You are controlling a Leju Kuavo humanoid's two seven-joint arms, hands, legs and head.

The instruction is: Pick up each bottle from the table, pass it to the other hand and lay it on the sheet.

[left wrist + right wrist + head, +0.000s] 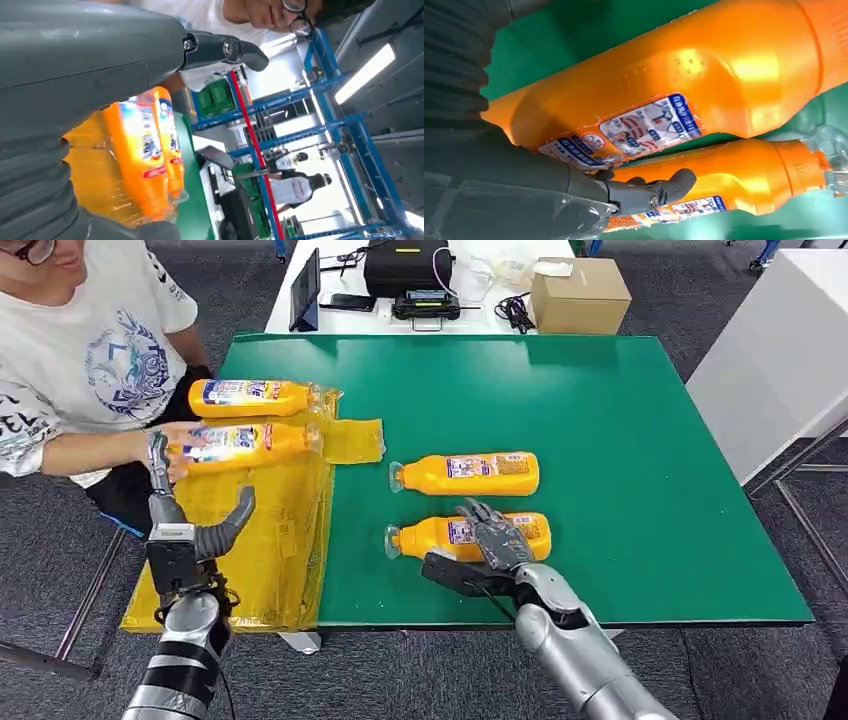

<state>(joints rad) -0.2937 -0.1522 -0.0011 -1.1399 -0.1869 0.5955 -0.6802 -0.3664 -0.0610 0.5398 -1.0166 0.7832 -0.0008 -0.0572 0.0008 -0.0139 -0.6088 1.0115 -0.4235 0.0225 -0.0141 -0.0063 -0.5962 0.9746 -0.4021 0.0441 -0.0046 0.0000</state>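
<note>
Head view showed two orange plastic bottles with clear caps already lying on the yellow plastic sheet (250, 530) at the left edge of the green table (620, 440): the farther sheet bottle (250, 397) and the nearer sheet bottle (245, 443), which a person's hand (175, 450) touched. Two more lay on the table, the far table bottle (470, 474) and the near table bottle (440, 536). We judged the task about half done, with a third pick-up in hand.

Our right hand (497, 540) rested over the near table bottle, fingers draped across its label but not visibly closed around it; in the right wrist view the thumb (649, 192) stood clear of that bottle. It did not yet have a firm hold.

Our left hand (185, 525) hovered above the sheet, fingers apart and holding nothing.

Next, we reckoned, the right hand needed to close fully, lift, and carry the bottle across to the waiting left hand.
</note>
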